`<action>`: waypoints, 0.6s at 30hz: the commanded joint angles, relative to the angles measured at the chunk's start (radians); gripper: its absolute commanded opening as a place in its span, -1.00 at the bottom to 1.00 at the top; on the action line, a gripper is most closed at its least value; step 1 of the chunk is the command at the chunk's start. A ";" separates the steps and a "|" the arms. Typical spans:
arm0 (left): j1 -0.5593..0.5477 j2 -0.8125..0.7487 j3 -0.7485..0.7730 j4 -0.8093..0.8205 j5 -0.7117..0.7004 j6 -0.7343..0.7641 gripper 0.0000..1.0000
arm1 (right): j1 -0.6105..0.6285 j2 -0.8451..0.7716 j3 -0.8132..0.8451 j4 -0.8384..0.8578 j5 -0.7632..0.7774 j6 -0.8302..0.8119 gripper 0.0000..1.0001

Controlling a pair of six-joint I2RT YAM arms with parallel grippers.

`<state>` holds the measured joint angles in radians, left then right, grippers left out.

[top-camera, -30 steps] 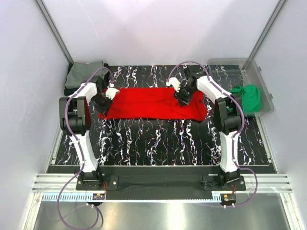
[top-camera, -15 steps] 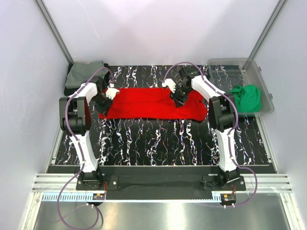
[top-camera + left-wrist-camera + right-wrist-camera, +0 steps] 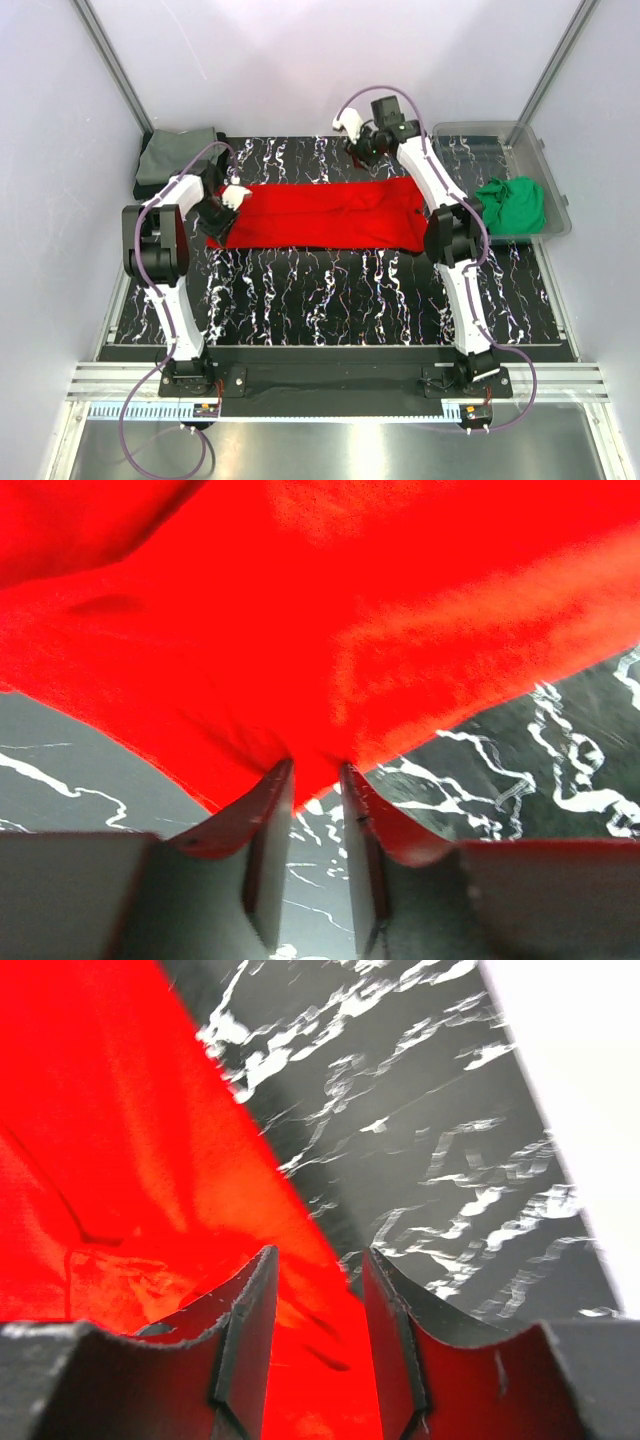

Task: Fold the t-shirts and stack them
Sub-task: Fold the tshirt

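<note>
The red t-shirt (image 3: 320, 215) lies as a long flat band across the marbled table (image 3: 330, 290). At the band's left end, my left gripper (image 3: 214, 218) is low. In the left wrist view a peak of red cloth (image 3: 320, 630) runs down between the tips of my left gripper (image 3: 315, 775), whose jaws stand narrowly apart. My right gripper (image 3: 362, 150) hangs raised beyond the shirt's far edge. In the right wrist view my right gripper (image 3: 318, 1260) is open with nothing between the fingers, and red cloth (image 3: 120, 1160) lies below. A green t-shirt (image 3: 515, 205) sits bunched in the bin. A grey-olive t-shirt (image 3: 178, 153) lies folded at the back left.
A clear plastic bin (image 3: 545, 165) stands at the right rear of the table. White enclosure walls with metal posts (image 3: 110, 70) close in the back and both sides. A dark edge (image 3: 147, 187) shows under the grey-olive shirt.
My right arm has lifted off the red shirt's right half and swung up toward the back. The shirt's right part now lies flatter. The left arm has stayed put.
</note>
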<state>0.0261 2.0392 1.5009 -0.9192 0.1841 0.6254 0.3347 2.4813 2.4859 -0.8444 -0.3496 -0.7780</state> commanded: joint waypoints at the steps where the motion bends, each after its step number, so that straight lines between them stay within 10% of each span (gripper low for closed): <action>1: -0.018 -0.132 -0.001 -0.006 0.108 0.042 -0.33 | 0.007 -0.082 0.019 0.036 0.052 0.069 -0.07; 18: -0.120 -0.045 0.022 0.082 -0.121 0.203 -0.37 | 0.033 -0.331 -0.591 -0.015 -0.048 0.019 -0.07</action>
<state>-0.1020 1.9732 1.5185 -0.8833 0.1143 0.8162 0.3519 2.1860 1.9106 -0.8513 -0.3614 -0.7376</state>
